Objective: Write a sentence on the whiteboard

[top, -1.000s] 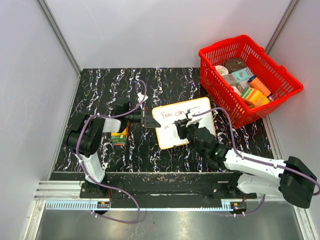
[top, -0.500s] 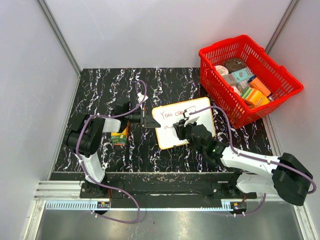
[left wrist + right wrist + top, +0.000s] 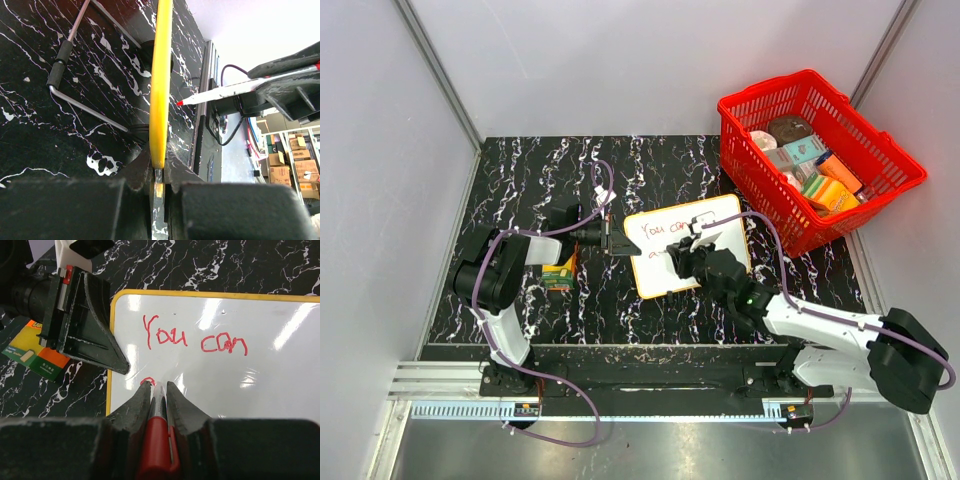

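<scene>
Hiding part of the sentence (image 3: 172, 337), right hand (image 3: 159, 386) grips marker (image 3: 157, 435); left hand (image 3: 158, 167) clamps whiteboard (image 3: 280, 385).

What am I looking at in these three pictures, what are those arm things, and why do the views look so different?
These are two robot arms bolted at the near edge of a black marbled table. The wide picture comes from a fixed camera above and behind them. The other two come from a small camera on each wrist, so each arm's own fingers show up close.

The left gripper pinches the yellow rim of a small whiteboard. The right gripper holds a red marker with its tip pointed at the board. The sentence reads "You can" so far, with a second line just begun below it.

Also on the table are a red basket full of packaged goods and a small green and orange packet beside the left arm.
</scene>
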{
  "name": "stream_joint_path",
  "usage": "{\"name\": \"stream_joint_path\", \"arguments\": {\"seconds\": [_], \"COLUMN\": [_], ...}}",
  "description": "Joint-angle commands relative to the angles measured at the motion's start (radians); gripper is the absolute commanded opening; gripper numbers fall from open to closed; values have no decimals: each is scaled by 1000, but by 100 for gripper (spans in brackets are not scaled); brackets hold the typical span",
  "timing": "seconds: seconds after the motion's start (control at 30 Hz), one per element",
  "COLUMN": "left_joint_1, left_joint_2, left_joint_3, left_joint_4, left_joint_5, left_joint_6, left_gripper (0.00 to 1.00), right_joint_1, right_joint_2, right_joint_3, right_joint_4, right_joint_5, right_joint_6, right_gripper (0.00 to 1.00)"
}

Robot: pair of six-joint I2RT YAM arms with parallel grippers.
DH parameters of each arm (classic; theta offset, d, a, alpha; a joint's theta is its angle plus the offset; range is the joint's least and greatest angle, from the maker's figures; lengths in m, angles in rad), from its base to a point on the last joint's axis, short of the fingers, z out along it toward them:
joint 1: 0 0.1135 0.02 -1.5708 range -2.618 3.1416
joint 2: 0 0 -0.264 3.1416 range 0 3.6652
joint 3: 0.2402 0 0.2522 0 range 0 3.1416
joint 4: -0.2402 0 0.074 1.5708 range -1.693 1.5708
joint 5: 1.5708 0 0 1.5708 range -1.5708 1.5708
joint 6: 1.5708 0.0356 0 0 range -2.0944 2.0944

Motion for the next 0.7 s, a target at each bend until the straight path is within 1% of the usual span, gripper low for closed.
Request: {"name": "stream_joint_path", "arguments": {"seconds": [0.0, 0.23, 0.67], "left_joint_1": [-2, -2, -5], "left_joint_2": [-47, -50, -53], "left_joint_3": [10, 9, 9], "left_joint_4": [14, 12, 8], "left_joint_5": [35, 38, 36], "left_joint_6": [17, 20, 25], "left_gripper": [0, 0, 0], "right_joint_1": [-4, -4, -4], "right_joint_2": [-37, -5, 49], "right_joint_3": [3, 16, 29], "right_joint_4": [69, 50, 49], "right_joint_5": [46, 94, 74], "right_joint_6": [7, 10, 19], "right_gripper": [0, 0, 0]}}
